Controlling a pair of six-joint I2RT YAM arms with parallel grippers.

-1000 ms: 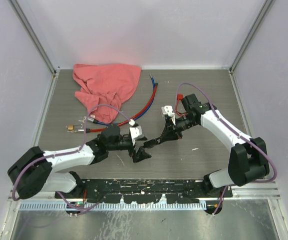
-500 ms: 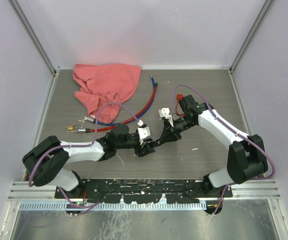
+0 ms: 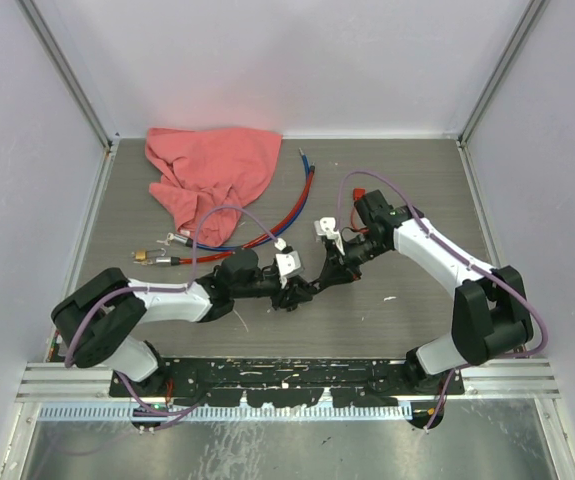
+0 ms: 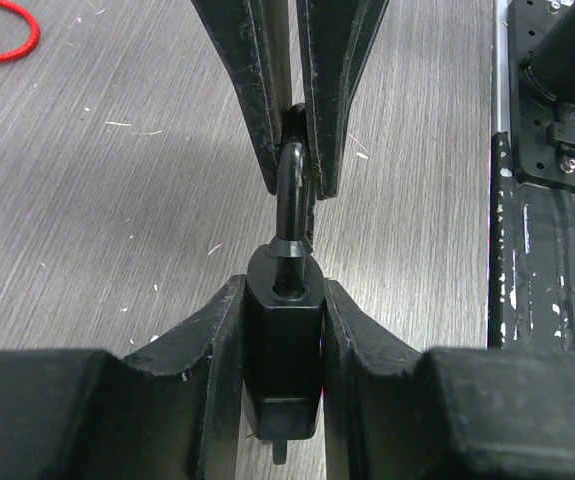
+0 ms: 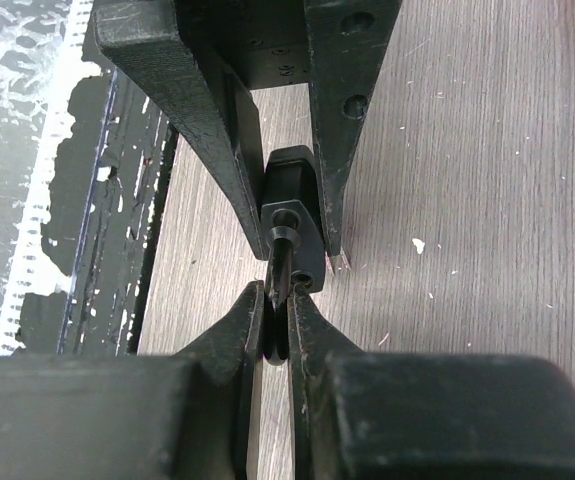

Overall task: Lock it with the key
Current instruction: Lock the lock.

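Padlock (image 4: pixel 283 345) between left pincer (image 4: pixel 282 295), right pincer (image 4: pixel 299 182)

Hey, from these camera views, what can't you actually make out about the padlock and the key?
Keyhole: left wrist view; the lower end of the padlock is sunk inside the left gripper.
Top of the shackle: right wrist view; pinched inside the right gripper.
Key: not identifiable in any view; the small brass item in the top view is too small to tell.
Whether the shackle is latched: top view too small, both grippers cover it.
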